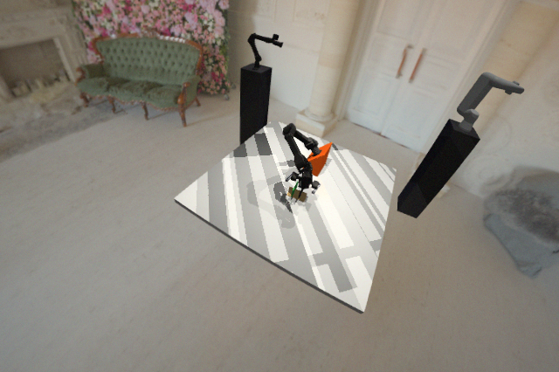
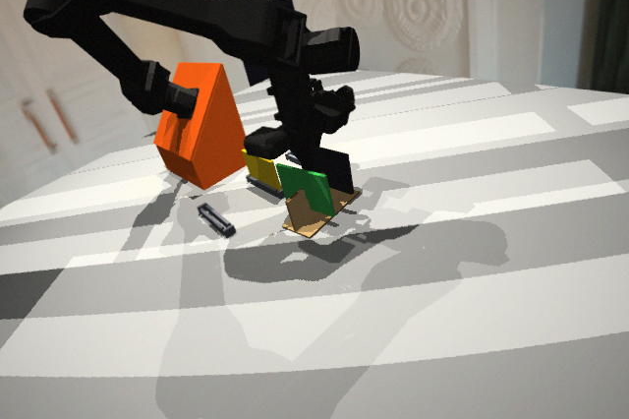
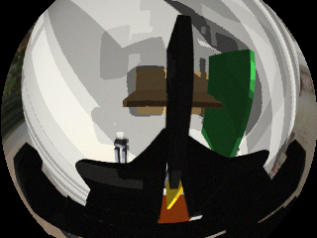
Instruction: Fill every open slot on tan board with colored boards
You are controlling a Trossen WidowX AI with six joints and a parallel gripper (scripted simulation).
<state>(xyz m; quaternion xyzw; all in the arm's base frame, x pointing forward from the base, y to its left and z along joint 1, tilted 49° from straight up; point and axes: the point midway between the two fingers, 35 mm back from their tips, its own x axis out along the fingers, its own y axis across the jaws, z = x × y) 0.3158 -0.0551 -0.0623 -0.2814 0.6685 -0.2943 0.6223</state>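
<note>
Closest to the exterior view, out in the middle part of the surface (image 1: pixel 266 241) (image 2: pixel 431 353) (image 3: pixel 64 124), a small tan base (image 1: pixel 302 197) (image 2: pixel 312 227) (image 3: pixel 150 76) lies flat. The standing tan board (image 2: pixel 301 210) (image 3: pixel 149 97) rises from it, but its middle is covered: the green board (image 1: pixel 294 189) (image 2: pixel 305 183) (image 3: pixel 230 99) crosses it upright in the exterior view, and a black board (image 2: pixel 339 168) (image 3: pixel 179 74) cuts across it from the wrist. Whether green is fully seated is hard to judge.

The tool (image 1: pixel 305 183) (image 2: pixel 311 157) (image 3: pixel 169 133) is pinching the black board, which is upright and crosswise to the tan one. Its notch and lower edge can't be made out, so I can't tell whether it has entered a slot. From the top, these parts are a tiny dark tangle.

A dark holder (image 2: pixel 216 217) sits apart from the tan base with no board in it. Beyond, the yellow board (image 2: pixel 261 169) (image 3: pixel 173 197) stands in its own holder (image 2: pixel 263 186), its top partly behind the tool; the wrist view catches only a sliver. Another holder (image 2: pixel 292 155) barely peeks out behind the tool.

Farther off, toward the surface's far edge by the doors, is an orange block (image 1: pixel 321 160) (image 2: pixel 223 135) (image 3: pixel 173 214), partly masked by the arm (image 1: pixel 295 147) (image 2: pixel 162 2).
</note>
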